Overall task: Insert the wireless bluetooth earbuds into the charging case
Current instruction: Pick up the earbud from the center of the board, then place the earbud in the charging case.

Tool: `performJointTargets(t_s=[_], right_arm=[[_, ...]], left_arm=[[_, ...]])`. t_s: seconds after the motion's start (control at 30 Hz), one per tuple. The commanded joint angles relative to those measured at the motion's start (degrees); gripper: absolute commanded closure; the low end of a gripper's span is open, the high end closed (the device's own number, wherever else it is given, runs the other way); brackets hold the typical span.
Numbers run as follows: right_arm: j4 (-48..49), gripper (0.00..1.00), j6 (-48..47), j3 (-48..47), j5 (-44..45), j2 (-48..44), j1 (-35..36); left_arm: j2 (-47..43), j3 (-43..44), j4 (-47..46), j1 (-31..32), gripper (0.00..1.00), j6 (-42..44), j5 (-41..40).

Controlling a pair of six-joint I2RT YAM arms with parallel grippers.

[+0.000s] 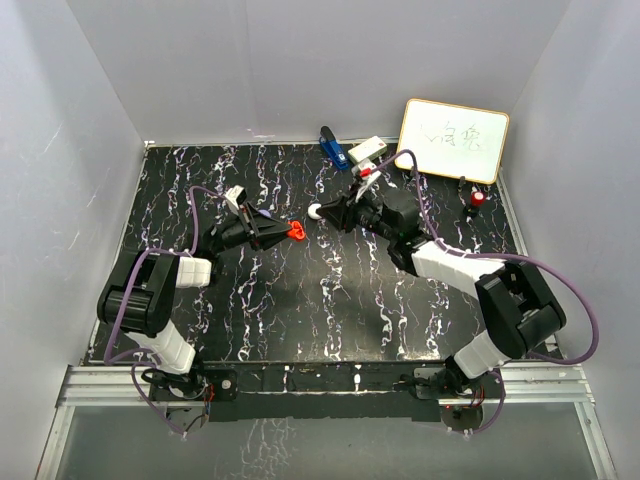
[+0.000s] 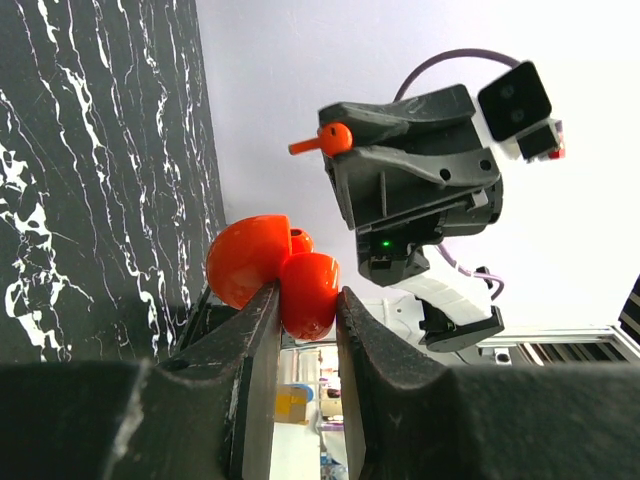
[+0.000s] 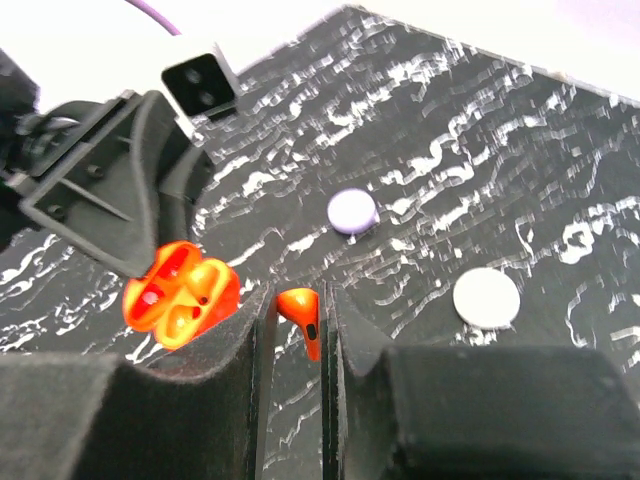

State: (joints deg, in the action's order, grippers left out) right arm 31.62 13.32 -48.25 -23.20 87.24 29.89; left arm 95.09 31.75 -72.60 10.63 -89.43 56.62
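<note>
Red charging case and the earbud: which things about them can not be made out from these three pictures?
- Right wrist: the right gripper covers the sides of the earbud with its fingers.
- Left wrist: the charging case shows only its outer shells. Its sockets face away.
- Top external: the earbud is too small to see at the right gripper.

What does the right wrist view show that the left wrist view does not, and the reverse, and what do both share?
Only the right wrist view: the inside of the open orange case, and a purple disc and a white disc on the table. Only the left wrist view: the smooth outer shell of the orange case. Both: the orange case clamped in the left gripper, and the orange earbud pinched in the right gripper.
</note>
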Motion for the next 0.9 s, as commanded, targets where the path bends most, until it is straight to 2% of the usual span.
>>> performJointTargets(t_s=[0.0,0.1,0.33,0.63,0.87], right_arm=[[24.5,1.0,2.8,4.0,-6.9,0.2,-0.4],[31.5,1.0,3.3,5.9,-8.5,0.4,-0.5],[39.1,1.0,4.5,7.1,-12.4,1.7,-0.5],[39.1,1.0,3.7,5.9,-14.4,3.5,-0.4],[39.4,1.0,0.3,6.6,-14.3,3.8,0.3]], left_arm=[[-3.3,0.5,-0.8,0.5,1.0,-0.3,-1.9],[-3.2,0.3,-1.7,0.6,1.0,-1.1,-2.4],[-2.4,0.7,-3.3,1.1,1.0,-2.7,-2.1],[-0.4,1.8,-5.1,2.3,1.0,-4.6,-2.4],[-0.7,1.2,-2.7,2.7,1.0,-4.9,-5.5]])
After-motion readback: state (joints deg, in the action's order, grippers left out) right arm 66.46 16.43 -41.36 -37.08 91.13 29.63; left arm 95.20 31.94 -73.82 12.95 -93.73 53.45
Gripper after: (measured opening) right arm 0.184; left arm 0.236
